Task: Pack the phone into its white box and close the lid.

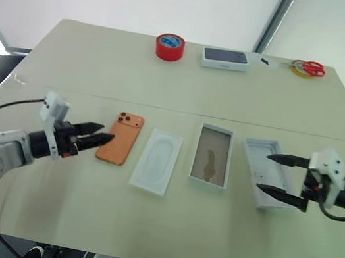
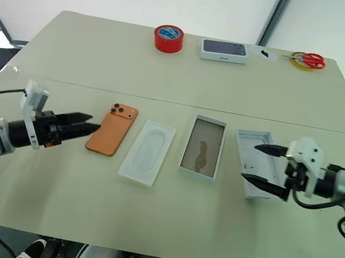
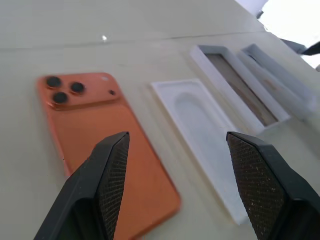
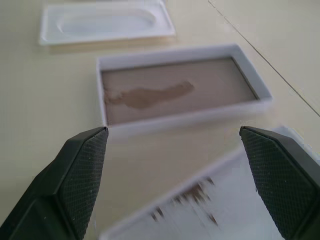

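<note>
The orange phone (image 1: 120, 140) lies camera side up on the table, left of centre. My left gripper (image 1: 106, 133) is open, and its fingertips reach the phone's left edge; in the left wrist view the phone (image 3: 100, 135) lies just beyond them. The white box (image 1: 213, 155) sits open to the right of centre, showing a brownish floor with a dark mark. The lid (image 1: 255, 160) lies inside up, further right. My right gripper (image 1: 263, 172) stands wide open over the lid, pointing toward the white box (image 4: 180, 95), with nothing between its fingers.
A flat white insert (image 1: 157, 161) with an oval recess lies between the phone and the white box. Along the far edge stand a red tape roll (image 1: 169, 46), a white box with a dark top (image 1: 225, 59) and red-handled scissors (image 1: 310, 68).
</note>
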Controlling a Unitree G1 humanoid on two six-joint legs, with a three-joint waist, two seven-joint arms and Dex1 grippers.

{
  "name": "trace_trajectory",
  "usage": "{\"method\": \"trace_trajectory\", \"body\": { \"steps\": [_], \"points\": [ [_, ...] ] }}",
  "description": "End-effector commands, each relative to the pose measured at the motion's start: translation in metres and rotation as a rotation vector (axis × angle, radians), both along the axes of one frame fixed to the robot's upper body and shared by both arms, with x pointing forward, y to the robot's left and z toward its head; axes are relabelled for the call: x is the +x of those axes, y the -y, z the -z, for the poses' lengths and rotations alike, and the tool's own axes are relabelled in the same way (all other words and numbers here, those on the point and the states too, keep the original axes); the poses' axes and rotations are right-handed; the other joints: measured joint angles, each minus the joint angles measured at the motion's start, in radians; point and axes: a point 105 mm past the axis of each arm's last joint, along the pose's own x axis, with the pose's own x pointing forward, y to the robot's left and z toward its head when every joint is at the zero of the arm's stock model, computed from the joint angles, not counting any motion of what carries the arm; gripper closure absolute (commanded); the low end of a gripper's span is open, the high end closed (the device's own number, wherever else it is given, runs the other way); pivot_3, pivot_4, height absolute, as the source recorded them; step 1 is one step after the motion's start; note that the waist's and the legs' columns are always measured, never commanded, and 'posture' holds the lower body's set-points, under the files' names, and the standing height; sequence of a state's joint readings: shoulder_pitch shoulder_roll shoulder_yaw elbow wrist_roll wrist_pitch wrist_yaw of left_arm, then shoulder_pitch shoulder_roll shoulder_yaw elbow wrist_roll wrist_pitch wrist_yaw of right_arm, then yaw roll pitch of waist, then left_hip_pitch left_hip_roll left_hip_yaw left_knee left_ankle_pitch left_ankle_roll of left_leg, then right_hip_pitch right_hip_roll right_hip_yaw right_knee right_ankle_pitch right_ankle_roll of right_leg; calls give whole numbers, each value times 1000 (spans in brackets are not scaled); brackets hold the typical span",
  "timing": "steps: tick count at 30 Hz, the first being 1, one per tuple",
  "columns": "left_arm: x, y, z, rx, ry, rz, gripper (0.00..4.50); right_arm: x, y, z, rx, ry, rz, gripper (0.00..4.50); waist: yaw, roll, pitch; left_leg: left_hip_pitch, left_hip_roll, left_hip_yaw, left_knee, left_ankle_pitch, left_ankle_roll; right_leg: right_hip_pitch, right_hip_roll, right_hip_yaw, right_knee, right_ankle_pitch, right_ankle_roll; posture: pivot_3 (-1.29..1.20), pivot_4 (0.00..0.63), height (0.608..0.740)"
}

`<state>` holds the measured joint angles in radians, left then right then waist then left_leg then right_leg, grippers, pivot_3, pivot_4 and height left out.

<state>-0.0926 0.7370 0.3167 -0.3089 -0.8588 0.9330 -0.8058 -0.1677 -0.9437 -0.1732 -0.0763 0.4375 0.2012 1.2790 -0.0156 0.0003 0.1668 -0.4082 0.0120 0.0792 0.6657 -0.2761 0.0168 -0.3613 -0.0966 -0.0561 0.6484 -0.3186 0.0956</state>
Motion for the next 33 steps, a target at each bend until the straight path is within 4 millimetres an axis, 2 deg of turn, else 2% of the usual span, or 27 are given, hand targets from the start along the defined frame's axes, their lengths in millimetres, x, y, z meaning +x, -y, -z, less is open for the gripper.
{"method": "trace_trajectory", "body": {
  "steps": [1, 2, 4, 8, 11, 15, 24, 26, 30, 33],
  "points": [
    [-27, 17, 9, -31, -160, 172, 1267, 0, -31, 1, -41, 78, -105, 101, 1, -1, 0, 0, 0, 0, 0, 0, 0, 0, 0, 0, 0, 0, 0, 0, 150, 730],
    [-32, 20, 10, -27, -155, 202, 1267, 0, -39, 1, -19, 87, -121, 101, 1, -1, 0, 0, 0, 0, 0, 0, 0, 0, 0, 0, 0, 0, 0, 0, 150, 730],
    [-26, 17, 16, 2, -145, 176, 1267, 2, -49, 0, 4, 113, -138, 101, 7, -1, 0, 0, 0, 0, 0, 0, 0, 0, 0, 0, 0, 0, 0, 0, 150, 730],
    [-17, 13, 23, -47, -195, 138, 1267, 3, -56, -2, -3, 163, -150, 101, 9, -1, 0, 0, -1, 0, 0, 0, 0, 0, -1, 0, 0, 0, 0, 0, 150, 730],
    [-18, 25, 36, -72, -233, 152, 1267, 4, -57, -1, -8, 172, -158, 101, 3, -1, 0, 0, -1, 0, 0, 0, 0, 0, -1, 0, 0, 0, 0, 0, 150, 730],
    [-19, 35, 43, -120, -293, 174, 1267, 5, -58, 0, -6, 177, -157, 101, 2, -1, 0, 0, -1, 0, 0, 0, 0, 0, 0, 0, 0, 0, 0, 0, 150, 730],
    [-20, 57, 70, -86, -362, 190, 1267, 10, -58, 1, -4, 203, -142, 101, 6, 0, 0, 0, -1, 0, 1, 0, 0, 1, 0, 0, 0, 0, 0, 0, 150, 730],
    [-13, 58, 65, -148, -367, 170, 1267, 11, -59, -2, 4, 210, -143, 101, 7, 0, -1, 0, -1, -1, 1, 0, 0, 1, 0, 0, 0, 0, 0, 0, 150, 730],
    [-12, 58, 67, -195, -413, 164, 1267, 11, -61, -6, 4, 225, -146, 101, 7, 0, -1, 1, -1, -1, 1, 0, 0, 2, 0, 0, 0, 0, 0, 0, 150, 730],
    [-15, 57, 73, -194, -478, 160, 2105, 13, -62, -11, 7, 243, -146, 58, 4, 0, -1, 1, -1, -1, 1, 0, 0, 2, 0, 0, 0, 0, 0, 0, 150, 730]
  ]
}}
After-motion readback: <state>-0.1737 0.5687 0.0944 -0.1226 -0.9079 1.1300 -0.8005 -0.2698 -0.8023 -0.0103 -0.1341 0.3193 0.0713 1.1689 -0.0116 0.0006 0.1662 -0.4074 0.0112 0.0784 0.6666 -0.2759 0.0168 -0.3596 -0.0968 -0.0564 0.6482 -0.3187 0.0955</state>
